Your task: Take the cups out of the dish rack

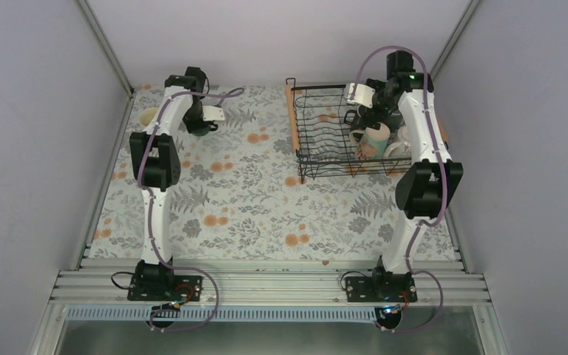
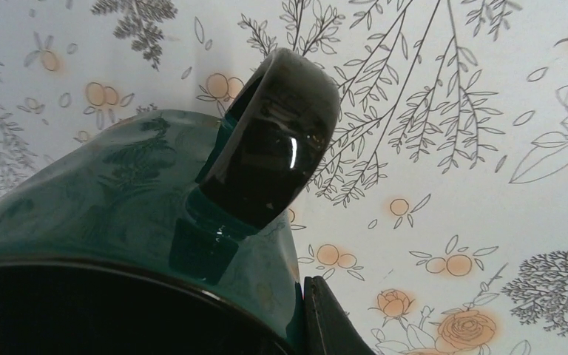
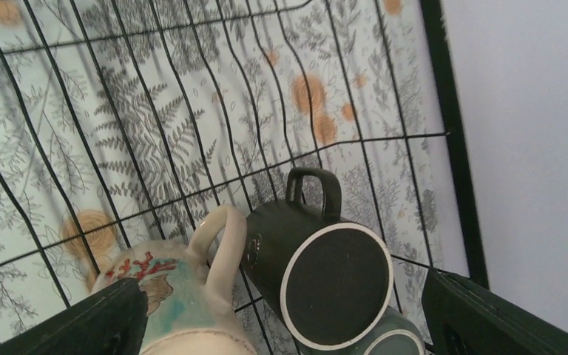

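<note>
My left gripper (image 1: 204, 118) is at the far left of the table, shut on the rim of a dark green mug (image 2: 118, 192). One finger (image 2: 329, 318) presses the mug's outer wall; the other is hidden. The mug's handle (image 2: 277, 140) points right. A cream mug (image 1: 148, 117) stands just left of it. My right gripper (image 3: 288, 325) hangs open over the back middle of the black wire dish rack (image 1: 318, 133). Between its jaws lie a tipped black mug (image 3: 325, 274), base towards me, and a pale mug with a red pattern (image 3: 170, 296). A grey-green mug (image 3: 403, 342) peeks out below.
The rack has wooden bar handles (image 1: 293, 122) and sits at the far right, close to the right wall (image 1: 503, 111). Its wire wall (image 3: 455, 148) runs right beside my right finger. A flowered cloth (image 1: 266, 200) covers the table.
</note>
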`<control>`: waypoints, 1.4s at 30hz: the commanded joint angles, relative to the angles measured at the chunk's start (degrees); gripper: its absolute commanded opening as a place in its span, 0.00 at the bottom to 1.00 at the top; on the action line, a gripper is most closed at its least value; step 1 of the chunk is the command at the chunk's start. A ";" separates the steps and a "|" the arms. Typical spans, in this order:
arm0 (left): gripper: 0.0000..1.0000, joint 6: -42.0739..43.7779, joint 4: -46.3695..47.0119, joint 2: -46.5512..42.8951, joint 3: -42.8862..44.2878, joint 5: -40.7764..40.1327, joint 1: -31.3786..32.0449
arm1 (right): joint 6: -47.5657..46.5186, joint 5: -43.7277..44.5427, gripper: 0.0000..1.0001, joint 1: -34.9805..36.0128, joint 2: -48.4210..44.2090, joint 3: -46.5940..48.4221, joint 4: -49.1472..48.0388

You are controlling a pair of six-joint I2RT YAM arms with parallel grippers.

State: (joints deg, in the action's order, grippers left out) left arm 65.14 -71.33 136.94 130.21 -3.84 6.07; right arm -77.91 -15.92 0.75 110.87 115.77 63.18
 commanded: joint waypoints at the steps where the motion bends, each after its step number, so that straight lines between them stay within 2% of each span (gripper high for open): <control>1: 0.02 -0.04 -0.90 1.95 3.96 -2.76 0.04 | -3.79 4.77 0.95 0.76 5.36 5.82 7.68; 8: 0.02 -0.48 -2.46 5.52 8.26 -4.08 0.09 | -4.79 10.19 0.94 3.10 9.51 9.34 9.23; 12: 0.05 -0.68 -2.50 6.22 8.74 -4.63 0.17 | -4.52 10.81 0.93 4.42 10.29 9.14 4.97; 18: 0.20 -0.72 -2.49 6.26 9.25 -5.10 0.50 | -3.96 14.35 0.92 7.32 11.83 7.49 -3.69; 26: 0.39 -0.37 -3.07 6.33 9.97 -5.11 0.66 | -2.19 19.36 0.88 8.85 20.39 15.29 -3.24; 33: 0.69 -0.89 -4.45 5.77 12.91 -4.17 1.45 | -0.79 25.70 0.84 9.13 24.62 16.32 -7.12; 42: 0.79 -0.88 -4.20 0.88 12.72 -2.35 3.47 | -1.45 33.21 0.83 10.10 27.42 16.94 -11.18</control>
State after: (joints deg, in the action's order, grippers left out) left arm 64.25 -74.52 142.63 141.64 -7.46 8.54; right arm -79.68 12.53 10.00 136.57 130.19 54.74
